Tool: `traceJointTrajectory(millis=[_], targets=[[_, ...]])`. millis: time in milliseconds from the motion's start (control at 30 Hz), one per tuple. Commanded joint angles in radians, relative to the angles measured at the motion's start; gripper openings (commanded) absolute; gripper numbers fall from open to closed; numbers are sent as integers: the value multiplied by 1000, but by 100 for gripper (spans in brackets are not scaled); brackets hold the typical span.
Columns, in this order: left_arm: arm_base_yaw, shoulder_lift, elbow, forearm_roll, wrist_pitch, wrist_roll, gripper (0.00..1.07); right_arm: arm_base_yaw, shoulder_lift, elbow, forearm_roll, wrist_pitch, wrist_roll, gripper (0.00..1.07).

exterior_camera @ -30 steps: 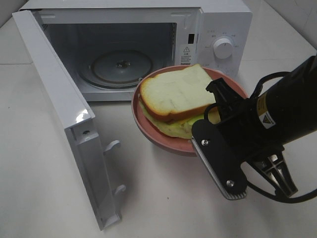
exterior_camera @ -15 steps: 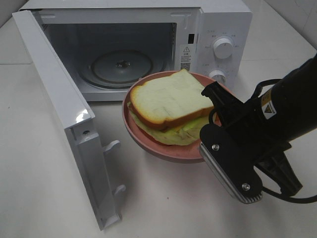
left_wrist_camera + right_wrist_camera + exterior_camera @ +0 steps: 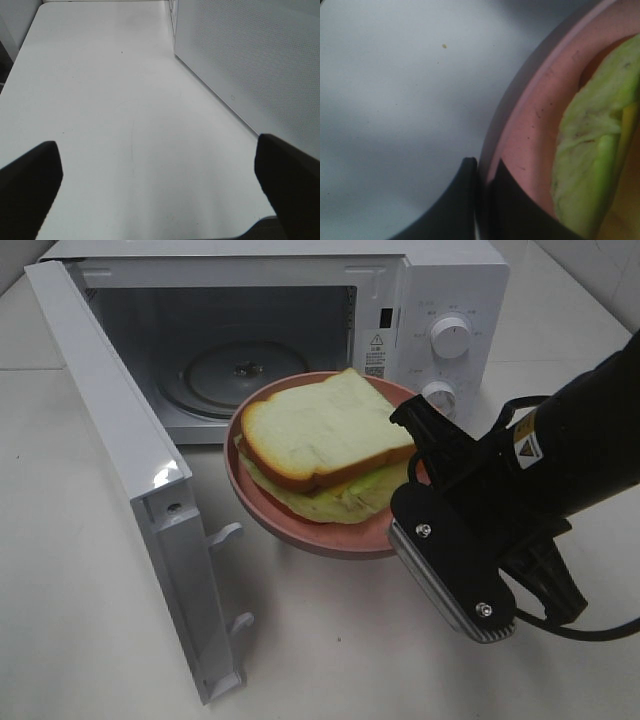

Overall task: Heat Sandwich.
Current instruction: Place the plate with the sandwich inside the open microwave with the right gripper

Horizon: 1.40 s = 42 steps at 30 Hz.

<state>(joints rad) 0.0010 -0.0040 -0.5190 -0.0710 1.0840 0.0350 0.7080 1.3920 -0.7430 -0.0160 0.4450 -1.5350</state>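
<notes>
Firmly pinching the plate point(image 3: 530, 115) rim, right gripper point(image 3: 481, 170) has sandwich point(image 3: 320, 430) just beside (left gripper point(image 3: 157, 167) wide, empty).

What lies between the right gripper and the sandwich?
Only the rim of the plate, pinched by the jaws of the right gripper; the right wrist view shows it.

Setting. A matte white table point(image 3: 330, 660) is filling the whole scene, with thin seams point(image 3: 22, 368) running across it at the far left and again at the far right corner. A white microwave point(image 3: 455, 275) is standing at the far side, its open door point(image 3: 120, 470) catching a small bright glare under soft, even light. A faint curved scratch point(image 3: 133, 142) and a dark speck point(image 3: 121, 51) are showing on the tabletop.
</notes>
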Motion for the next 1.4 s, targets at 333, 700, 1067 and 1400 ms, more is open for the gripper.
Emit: traceJointTrajectory(millis=[333, 700, 1067, 1400], targets=[[-3, -16, 1, -4, -13, 2, 100, 31, 92, -105, 25, -29, -48, 0], [-3, -16, 1, -4, -13, 2, 100, 31, 204, -215, 26, -11, -48, 0], [-3, -16, 1, -4, -13, 2, 100, 25, 335, -380, 16, 59, -48, 0], [-3, -16, 1, -4, -13, 2, 100, 25, 428, -512, 16, 139, -37, 0]])
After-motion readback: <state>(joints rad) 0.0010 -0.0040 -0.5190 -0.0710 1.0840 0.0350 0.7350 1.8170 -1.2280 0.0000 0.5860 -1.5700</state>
